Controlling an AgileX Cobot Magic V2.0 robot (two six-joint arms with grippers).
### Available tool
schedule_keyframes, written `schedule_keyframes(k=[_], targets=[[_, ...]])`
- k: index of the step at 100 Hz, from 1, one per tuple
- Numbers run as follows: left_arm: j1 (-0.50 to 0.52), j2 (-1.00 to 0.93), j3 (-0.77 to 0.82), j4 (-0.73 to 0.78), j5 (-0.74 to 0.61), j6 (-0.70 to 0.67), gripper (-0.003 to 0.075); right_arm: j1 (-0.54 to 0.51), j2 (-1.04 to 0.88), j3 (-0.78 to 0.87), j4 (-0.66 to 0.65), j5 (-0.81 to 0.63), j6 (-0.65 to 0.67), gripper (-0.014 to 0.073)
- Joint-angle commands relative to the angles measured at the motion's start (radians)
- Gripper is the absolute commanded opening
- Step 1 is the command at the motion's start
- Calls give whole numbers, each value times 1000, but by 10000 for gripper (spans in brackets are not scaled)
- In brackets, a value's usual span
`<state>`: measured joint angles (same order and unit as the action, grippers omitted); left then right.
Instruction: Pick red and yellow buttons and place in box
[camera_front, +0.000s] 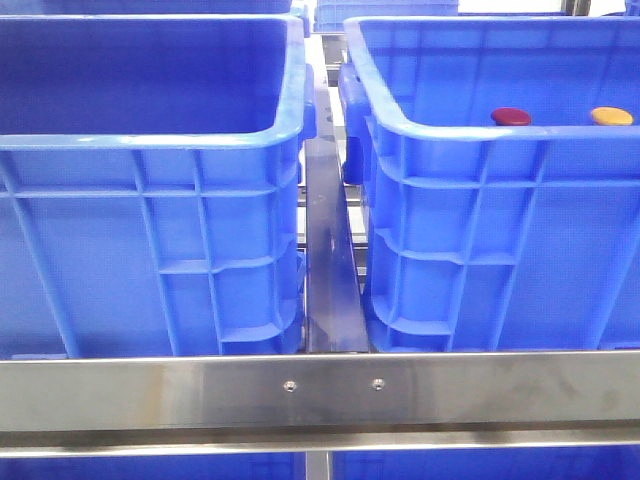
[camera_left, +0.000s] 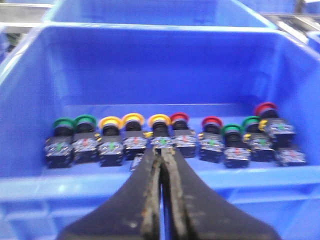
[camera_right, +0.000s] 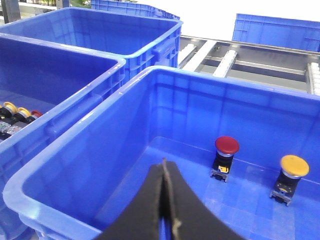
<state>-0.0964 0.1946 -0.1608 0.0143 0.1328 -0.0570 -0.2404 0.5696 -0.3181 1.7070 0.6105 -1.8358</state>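
A red button (camera_right: 226, 145) and a yellow button (camera_right: 294, 166) stand upright on black bases on the floor of the right blue crate (camera_right: 80, 165). Their caps also show over that crate's rim in the front view, the red cap (camera_front: 511, 116) and the yellow cap (camera_front: 611, 116). My right gripper (camera_right: 164, 162) is shut and empty, above the near side of that crate. My left gripper (camera_left: 160, 151) is shut and empty, above the near rim of the left blue crate (camera_left: 50, 185). That crate holds a row of several green, yellow and red buttons (camera_left: 160, 121).
Two blue crates stand side by side, the left crate (camera_front: 150, 140) and the right crate (camera_front: 480, 150), with a metal divider (camera_front: 328, 260) between them. A steel rail (camera_front: 320, 390) crosses the front. More blue crates (camera_right: 130, 35) and a roller conveyor (camera_right: 250, 60) lie behind.
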Motion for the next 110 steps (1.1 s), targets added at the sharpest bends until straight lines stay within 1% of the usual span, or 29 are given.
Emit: schedule_keyframes(k=[1, 19, 39, 43, 48, 110], targets=[[29, -21, 24, -14, -133, -11, -20, -4, -2, -26, 45, 27, -6, -69], [86, -95, 109, -14, -133, -11, -20, -4, -2, -26, 45, 27, -6, -69], [136, -224, 217, -14, -199, -11, -20, -4, -2, -26, 45, 27, -6, -69], [146, -232, 214, -14, -159, -11, -20, -4, -2, -26, 45, 27, -6, -69], [157, -226, 214, -14, -162, -11, -20, -4, -2, -26, 45, 27, -6, -69], [157, -231, 214, -8, -162, -11, -20, -4, -1, -26, 45, 28, -6, -69]])
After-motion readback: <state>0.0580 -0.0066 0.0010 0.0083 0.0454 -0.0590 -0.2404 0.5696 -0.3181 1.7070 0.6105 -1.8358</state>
